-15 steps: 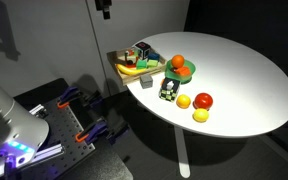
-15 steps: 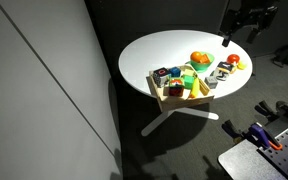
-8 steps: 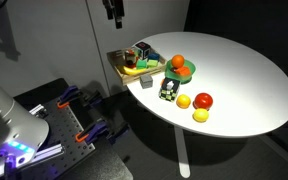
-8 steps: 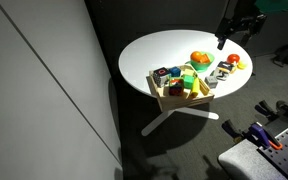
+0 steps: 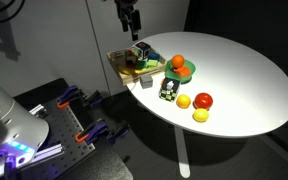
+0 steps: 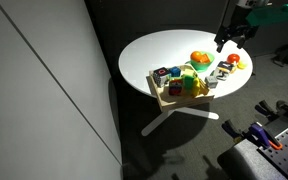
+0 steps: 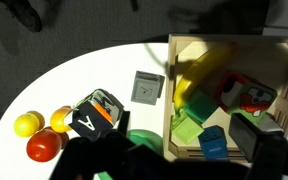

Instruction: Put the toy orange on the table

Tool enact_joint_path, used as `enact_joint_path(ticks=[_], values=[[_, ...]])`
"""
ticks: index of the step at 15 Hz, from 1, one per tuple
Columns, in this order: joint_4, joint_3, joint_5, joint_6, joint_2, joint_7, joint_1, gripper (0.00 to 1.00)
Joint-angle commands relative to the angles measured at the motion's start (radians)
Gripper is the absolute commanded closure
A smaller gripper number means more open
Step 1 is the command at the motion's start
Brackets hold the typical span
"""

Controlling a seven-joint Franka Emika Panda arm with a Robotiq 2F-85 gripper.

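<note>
Progress: early stage, with no part of the transfer done. Toy orange [image 5: 177, 61]: sits on top of a green dish [image 5: 183, 73] just beside the wooden tray [image 5: 127, 66], on the tray's side toward the middle of the table [image 5: 239, 70]. It is raised on the dish, not on the tabletop, in both exterior views. It cannot be made out in the wrist view, where only the dish rim shows. Gripper [image 5: 132, 30]: hangs above the wooden tray, well clear of the toys in it. Its fingers are spread with nothing between them, as the wrist view suggests. Other items: lettered cube [image 5: 169, 90] past the dish from the tray; three loose fruits, paler yellow-orange [image 5: 183, 101], red [image 5: 203, 100] and yellow [image 5: 200, 115], farther from the tray on the bare top. Remaining, by judgement: shift from over the tray to over the dish, descend, close on the orange, lift, then set it on open tabletop away from the tray and release.
</note>
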Motion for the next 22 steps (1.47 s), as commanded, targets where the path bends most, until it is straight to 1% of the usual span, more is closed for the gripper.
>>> enact_joint_path(ticks=[1, 7, 8, 18, 19, 22], values=[[0.042, -0.022, -0.044, 0.037, 0.060, -0.031, -0.014, 0.00], [0.088, -0.062, 0.017, 0.034, 0.121, -0.133, -0.005, 0.00], [0.056, -0.054, -0.008, 0.037, 0.097, -0.086, -0.001, 0.00], [0.058, -0.056, -0.007, 0.037, 0.106, -0.090, 0.000, 0.00], [0.070, -0.058, -0.013, 0.026, 0.116, -0.075, -0.004, 0.00], [0.095, -0.070, 0.014, 0.016, 0.142, -0.088, -0.009, 0.00]])
